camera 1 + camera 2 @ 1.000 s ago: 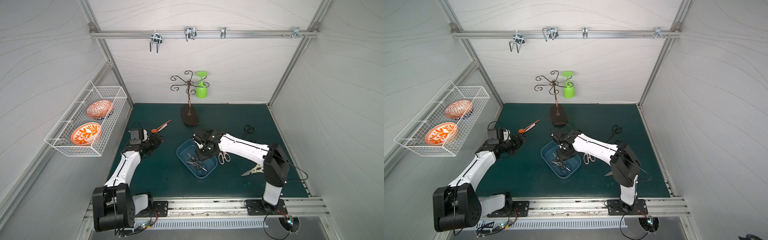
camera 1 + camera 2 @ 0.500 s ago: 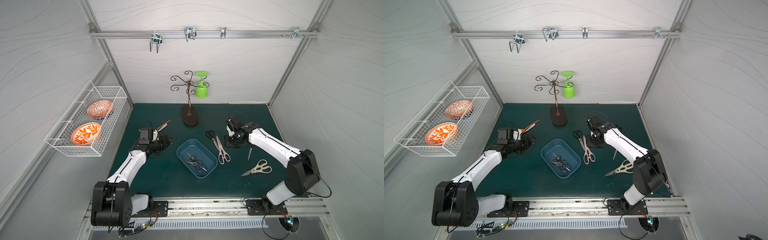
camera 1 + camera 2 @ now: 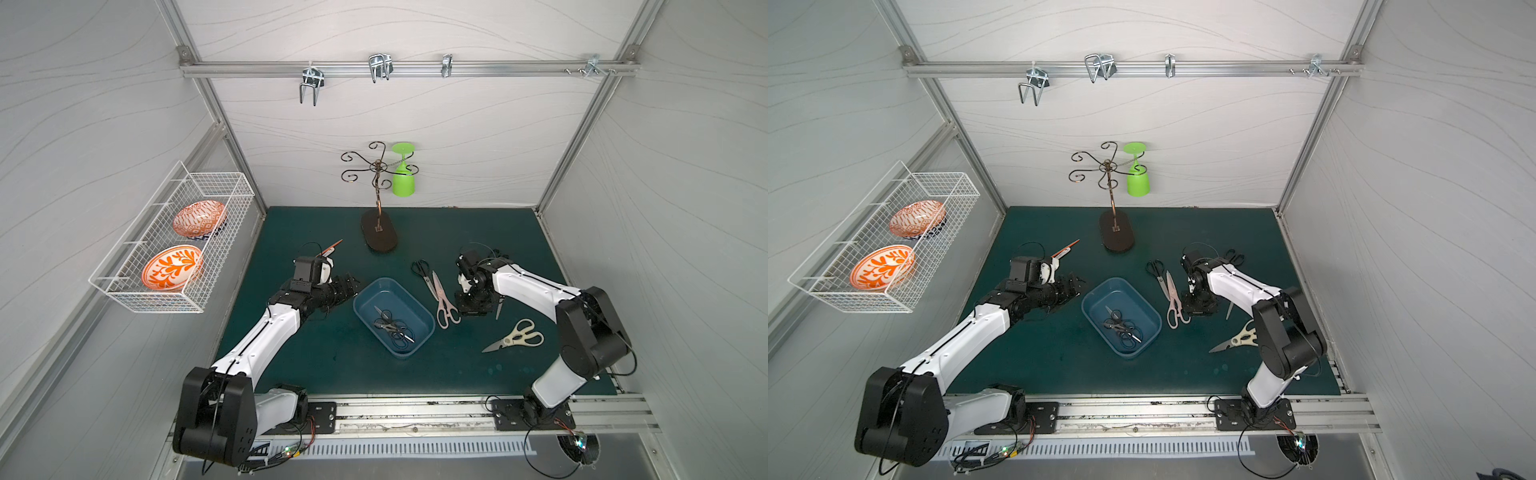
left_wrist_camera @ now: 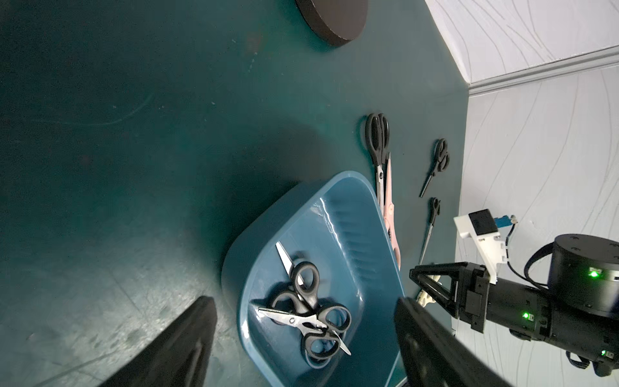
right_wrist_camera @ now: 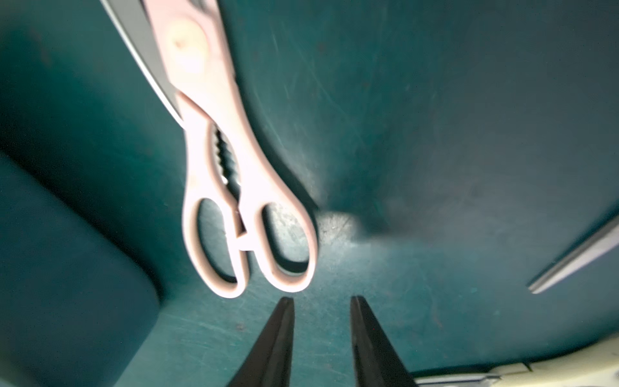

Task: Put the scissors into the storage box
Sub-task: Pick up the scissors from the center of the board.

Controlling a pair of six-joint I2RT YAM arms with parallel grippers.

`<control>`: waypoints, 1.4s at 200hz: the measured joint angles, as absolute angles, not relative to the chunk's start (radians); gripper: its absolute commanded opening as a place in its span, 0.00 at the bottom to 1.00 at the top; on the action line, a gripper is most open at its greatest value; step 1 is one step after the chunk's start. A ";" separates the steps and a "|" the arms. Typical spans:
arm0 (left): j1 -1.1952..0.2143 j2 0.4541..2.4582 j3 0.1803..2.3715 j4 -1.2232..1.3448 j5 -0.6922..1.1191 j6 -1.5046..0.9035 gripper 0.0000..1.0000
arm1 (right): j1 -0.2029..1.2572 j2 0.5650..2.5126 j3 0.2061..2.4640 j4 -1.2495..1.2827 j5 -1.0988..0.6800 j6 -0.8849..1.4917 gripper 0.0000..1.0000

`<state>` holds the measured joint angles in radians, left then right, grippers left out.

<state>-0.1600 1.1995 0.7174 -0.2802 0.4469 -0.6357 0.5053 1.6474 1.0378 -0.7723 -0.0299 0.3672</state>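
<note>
I have the right gripper [image 5: 321, 301] pointing down at the green mat [image 3: 332, 365]. Its fingertips are a narrow gap apart with only mat between them, so it is grasping nothing. It sits just beside the loop handles of the pink scissors [image 5: 248, 241]. From the wrist camera I see a sliver of mat between tips and handles, so I read them as apart.

In both top views the pink pair lies flat on the mat between the storage box [image 3: 399, 301] and the right gripper, outside the box, blades toward the back wall. A long black pair [image 3: 423, 272] lies along its blades with its handles toward the back. The cream scissors [image 3: 515, 336] lie nearer the front, close to the right arm's elbow, blades slightly parted.

Two small black pairs [image 4: 440, 160] also lie on the mat on the far side of the pink pair from the box. One of them is partly hidden behind the right arm in the top views.

The box sits mid-mat, turned at an angle, with a tangle of black-handled scissors [image 3: 390, 326] lying inside it. I cannot count them for certain.

My left gripper [image 4: 303, 299] is spread wide and empty, held just beside the box's left far corner, its camera looking into the box.
</note>
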 measured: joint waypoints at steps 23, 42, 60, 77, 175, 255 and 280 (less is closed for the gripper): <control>-0.160 1.200 0.717 -0.280 0.444 -0.636 0.88 | 0.506 1.661 1.025 -0.747 -0.040 0.370 0.32; -0.160 1.200 0.717 -0.280 0.444 -0.636 0.88 | 0.506 1.684 1.026 -0.724 -0.041 0.373 0.31; -0.160 1.200 0.717 -0.280 0.444 -0.636 0.88 | 0.507 1.706 1.027 -0.712 -0.038 0.376 0.31; -0.160 1.200 0.717 -0.280 0.444 -0.636 0.88 | 0.510 1.723 1.029 -0.705 -0.032 0.377 0.30; -0.160 1.200 0.717 -0.280 0.437 -0.636 0.88 | 0.553 1.760 1.066 -0.723 0.053 0.403 0.20; -0.160 1.200 0.717 -0.280 0.419 -0.634 0.88 | 0.555 1.764 1.073 -0.737 0.079 0.418 0.00; -0.160 1.200 0.717 -0.281 0.415 -0.632 0.88 | 0.554 1.764 1.074 -0.739 0.077 0.419 0.00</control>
